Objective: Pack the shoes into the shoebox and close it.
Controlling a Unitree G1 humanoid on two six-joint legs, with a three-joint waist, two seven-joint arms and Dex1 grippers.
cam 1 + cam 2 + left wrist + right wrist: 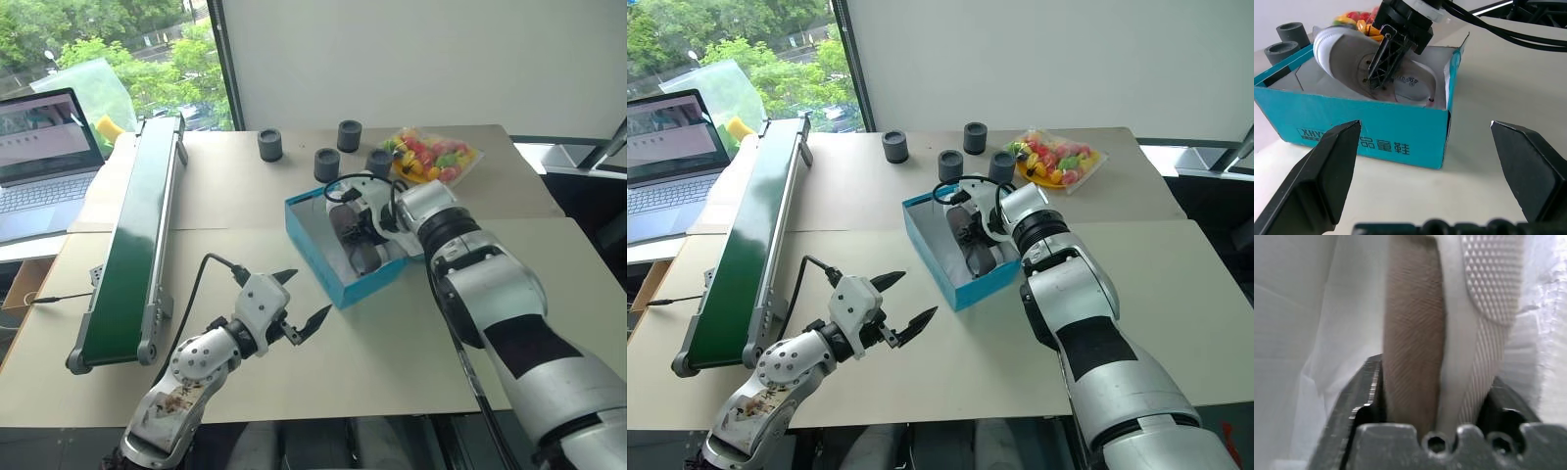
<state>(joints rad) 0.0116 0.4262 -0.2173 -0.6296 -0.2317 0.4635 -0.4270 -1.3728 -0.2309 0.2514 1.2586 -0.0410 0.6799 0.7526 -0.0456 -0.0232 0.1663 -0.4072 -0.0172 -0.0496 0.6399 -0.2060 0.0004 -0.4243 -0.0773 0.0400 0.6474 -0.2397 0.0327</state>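
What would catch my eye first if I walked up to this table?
Probably the bright blue shoebox mid-table, lid open, with the right gripper reaching into it around a taupe shoe. Next, the left gripper, fingers spread, hovering nearer the robot, and the long green conveyor along the table's left side.

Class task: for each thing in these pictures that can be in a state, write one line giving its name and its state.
shoebox: open, lid not closed, upright on the table.
shoe: inside the shoebox, tipped on its side, sole showing.
left pincer: open, empty, beside the shoebox.
right pincer: reaching into the shoebox, a finger on each side of the shoe.
laptop: open, screen lit.
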